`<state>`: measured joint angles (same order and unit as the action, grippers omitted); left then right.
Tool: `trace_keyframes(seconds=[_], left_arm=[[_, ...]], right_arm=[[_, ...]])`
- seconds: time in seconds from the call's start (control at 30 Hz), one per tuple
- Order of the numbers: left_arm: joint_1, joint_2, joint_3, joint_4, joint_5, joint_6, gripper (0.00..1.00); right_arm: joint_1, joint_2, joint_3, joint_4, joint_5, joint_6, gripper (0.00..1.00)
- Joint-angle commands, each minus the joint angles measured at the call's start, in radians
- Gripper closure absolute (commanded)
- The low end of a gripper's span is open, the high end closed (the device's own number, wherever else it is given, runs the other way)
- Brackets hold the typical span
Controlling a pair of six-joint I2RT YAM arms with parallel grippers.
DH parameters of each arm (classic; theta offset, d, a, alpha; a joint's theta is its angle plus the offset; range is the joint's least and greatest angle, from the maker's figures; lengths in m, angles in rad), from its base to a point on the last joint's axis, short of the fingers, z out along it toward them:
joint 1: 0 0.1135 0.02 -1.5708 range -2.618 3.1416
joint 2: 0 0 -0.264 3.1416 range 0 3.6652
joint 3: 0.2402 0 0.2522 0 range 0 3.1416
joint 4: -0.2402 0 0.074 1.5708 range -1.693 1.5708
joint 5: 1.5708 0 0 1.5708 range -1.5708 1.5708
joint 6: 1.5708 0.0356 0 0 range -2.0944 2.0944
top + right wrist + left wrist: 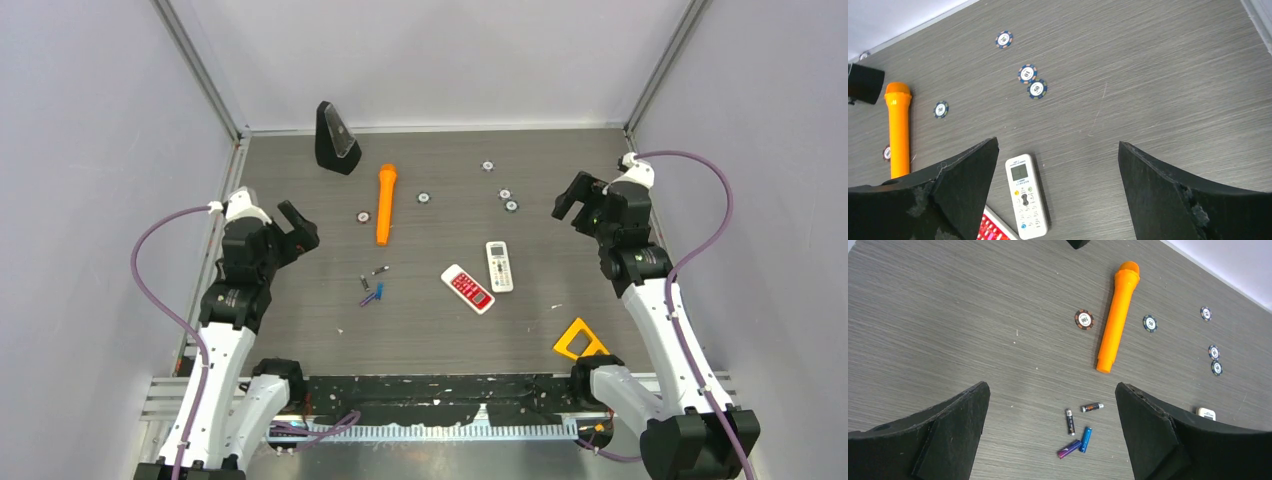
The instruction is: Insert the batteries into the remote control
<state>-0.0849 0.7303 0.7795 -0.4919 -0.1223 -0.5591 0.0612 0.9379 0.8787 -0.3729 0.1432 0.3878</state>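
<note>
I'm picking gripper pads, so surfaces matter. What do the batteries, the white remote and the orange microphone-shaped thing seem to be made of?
Batteries: probably metal cans in glossy coloured wrap, with bare silvery ends.
White remote: smooth, slightly glossy plastic, likely; rubbery-looking buttons and a small grey screen.
Orange microphone-shaped thing: one even colour with a soft sheen, so moulded plastic, it seems.
</note>
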Motion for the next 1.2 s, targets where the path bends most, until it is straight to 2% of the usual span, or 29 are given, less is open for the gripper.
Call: trace_keyframes(seconds=[0.0,0.1,0.17,0.3,0.47,0.6,0.77,0.83,1.17], left_arm=[[-0.003,-0.003,0.038,0.013,0.018,0.02,0.0],[-0.003,0.006,0.065,-0.006,0.011,0.018,0.0],[-0.003,0.014,0.086,0.003,0.06,0.064,0.0],[-0.008,0.037,0.085,0.062,0.295,0.139,0.0],[-0.055,0.014,-0.023,0.202,0.472,0.099,0.01],[-0.099,-0.04,-0.101,0.265,0.454,0.073,0.01],[-0.108,-0.088,-0.16,0.267,0.44,0.06,0.01],[-0.108,-0.1,-0.167,0.251,0.427,0.064,0.01],[-0.108,-0.096,-0.176,0.23,0.386,0.077,0.0]], right_arm=[[0.002,-0.018,-0.001,0.047,-0.14,-0.054,0.05],[0.035,-0.027,0.001,0.056,-0.182,-0.089,0.04],[0.072,-0.032,0.002,0.053,-0.178,-0.121,0.04],[0.171,-0.038,-0.01,0.055,-0.178,-0.173,0.04],[0.348,-0.014,-0.057,0.07,-0.182,-0.181,0.05],[0.459,0.054,-0.076,0.075,-0.187,-0.151,0.04],[0.563,0.155,-0.043,0.014,-0.152,-0.153,0.05],[0.586,0.199,-0.021,-0.019,-0.1,-0.155,0.05],[0.654,0.372,0.043,-0.111,-0.073,-0.176,0.04]])
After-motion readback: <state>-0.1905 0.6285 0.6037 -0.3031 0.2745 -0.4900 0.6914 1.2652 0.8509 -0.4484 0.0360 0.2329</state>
